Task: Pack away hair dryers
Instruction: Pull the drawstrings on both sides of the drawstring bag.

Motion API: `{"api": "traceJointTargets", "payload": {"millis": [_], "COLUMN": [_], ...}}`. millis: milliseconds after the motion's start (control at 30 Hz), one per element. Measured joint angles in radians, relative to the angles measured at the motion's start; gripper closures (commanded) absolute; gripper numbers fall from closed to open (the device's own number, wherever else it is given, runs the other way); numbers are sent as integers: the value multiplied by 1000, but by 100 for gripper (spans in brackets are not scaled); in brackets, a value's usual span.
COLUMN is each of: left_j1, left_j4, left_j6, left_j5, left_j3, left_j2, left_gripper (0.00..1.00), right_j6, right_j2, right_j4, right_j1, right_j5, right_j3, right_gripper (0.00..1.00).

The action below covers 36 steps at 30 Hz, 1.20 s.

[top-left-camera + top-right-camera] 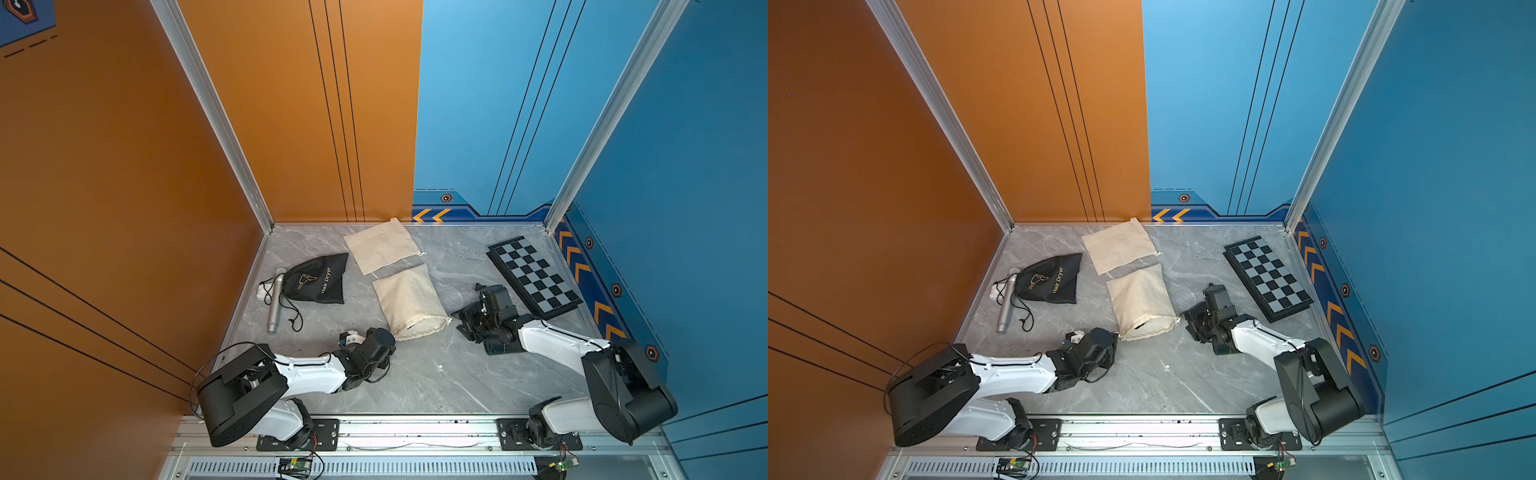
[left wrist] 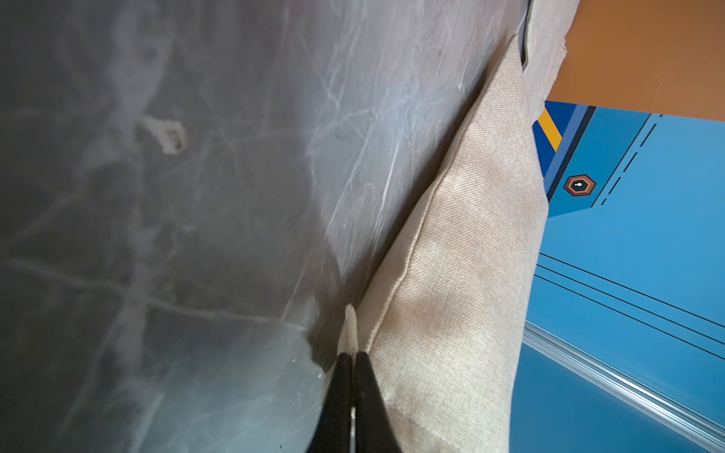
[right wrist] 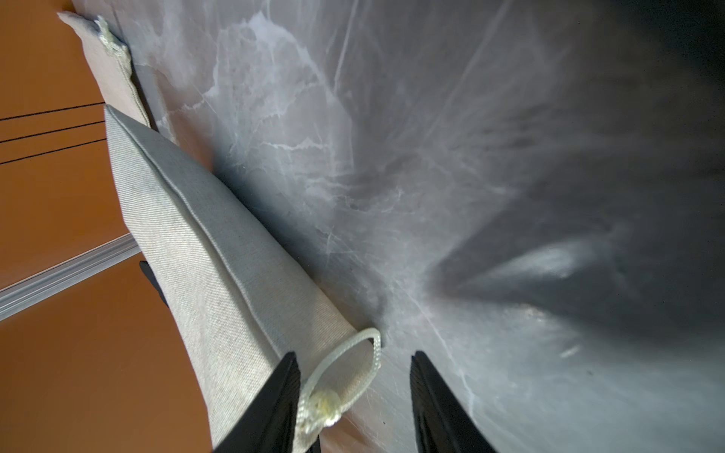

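Observation:
No hair dryers show in any view. A bulging beige drawstring pouch (image 1: 409, 301) (image 1: 1142, 299) lies mid-table with its dark mouth toward the arms. My left gripper (image 2: 353, 355) (image 1: 390, 334) is at the mouth's left corner, shut on a cream drawstring end (image 2: 349, 325) beside the pouch cloth (image 2: 463, 235). At the mouth's right corner my right gripper (image 3: 355, 361) (image 1: 457, 321) stands open. The knotted drawstring loop (image 3: 337, 376) lies between its jaws, close to one fingertip (image 3: 290, 368). The loop is not pinched.
A flat beige pouch (image 1: 380, 245) lies at the back. A black pouch (image 1: 320, 280) marked Hair Dryer and a silver rod (image 1: 276, 301) lie at the left, with something white (image 1: 262, 291) beside them. A chessboard (image 1: 534, 276) sits by the right wall.

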Motion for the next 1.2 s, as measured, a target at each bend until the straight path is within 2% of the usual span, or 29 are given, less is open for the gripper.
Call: {"api": "traceJointTargets", "payload": {"millis": [200, 400, 433, 633, 867, 1033, 1200], "left_j1": [1, 16, 18, 41, 105, 215, 351], "left_j4": [0, 3, 3, 3, -34, -135, -233], "left_j6": [0, 0, 0, 2, 63, 152, 258], "left_j5": [0, 0, 0, 0, 3, 31, 97], "left_j3": [-11, -18, -22, -40, -59, -39, 22], "left_j2": [-19, -30, -32, -68, -203, -356, -451], "left_gripper": [100, 100, 100, 100, 100, 100, 100], "right_j6": [32, 64, 72, 61, -32, -140, -268], "right_j2": [74, 90, 90, 77, -49, -114, -134], "right_j4": [30, 59, 60, 37, -86, -196, -288], "right_j1": [31, 72, 77, 77, 21, -32, -63], "right_j5": [-4, -8, -7, 3, 59, 106, 139], "right_j3": [38, 52, 53, 54, 77, 154, 253], "right_gripper": [62, 98, 100, 100, 100, 100, 100]}}
